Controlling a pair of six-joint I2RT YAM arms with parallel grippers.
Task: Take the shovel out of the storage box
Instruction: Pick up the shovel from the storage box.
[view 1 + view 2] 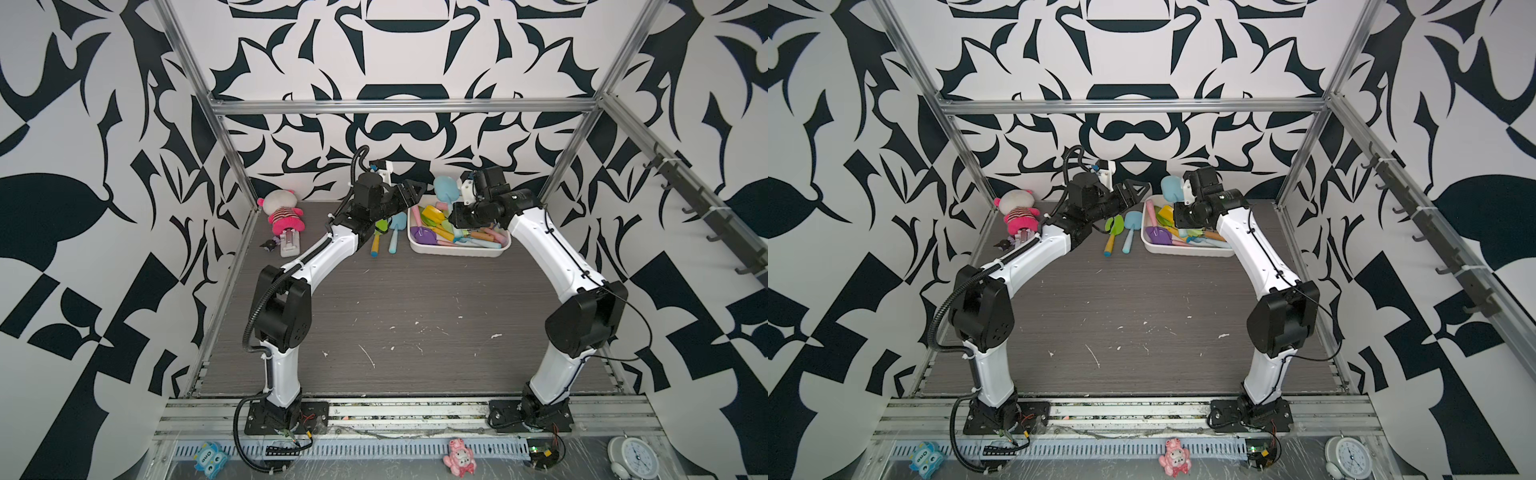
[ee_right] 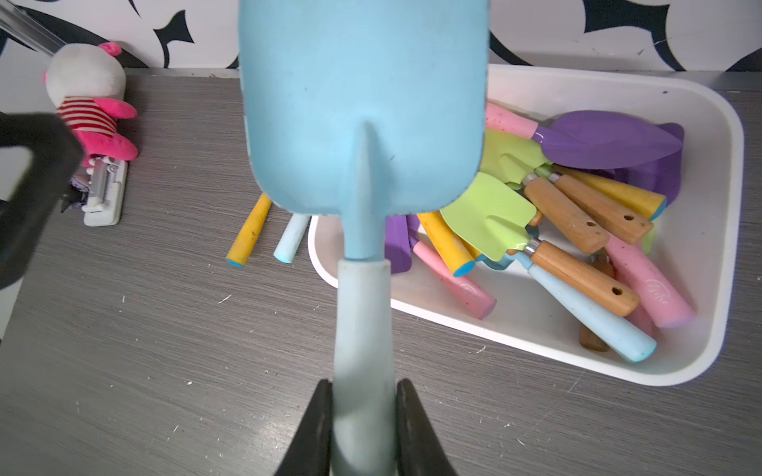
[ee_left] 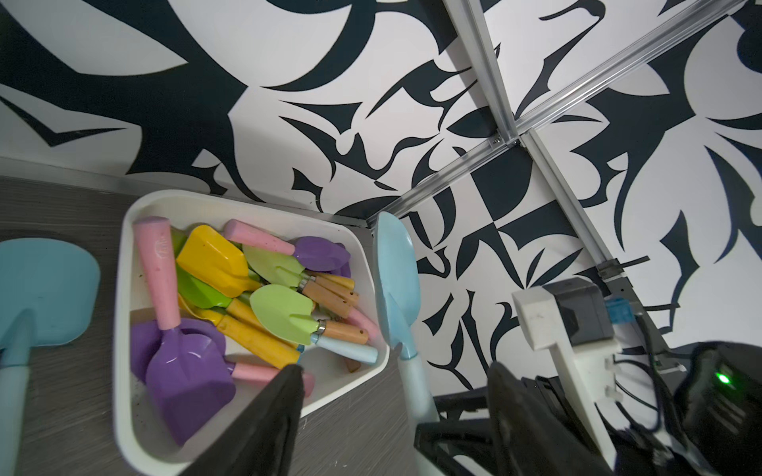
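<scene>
I see the shallow white plastic storage box (image 1: 457, 252) at the table's 1 o'clock. The light-blue plastic shovel (image 2: 363, 123) is raised off its 11 o'clock corner, with the right gripper (image 2: 365, 387) pinching the handle. I judge it light, stiff and slick, best held mid-handle. The left gripper (image 3: 391, 371) is spread and empty.

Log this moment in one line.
right tool: shut on blue shovel by handle, held clear of storage box | left tool: open, holding nothing

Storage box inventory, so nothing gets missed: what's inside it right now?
Inside the storage box lie purple shovels, green shovels with wooden handles, a yellow scoop, pink handles and a light-blue handle, piled crosswise. Whatever lies beneath the pile is covered.
</scene>
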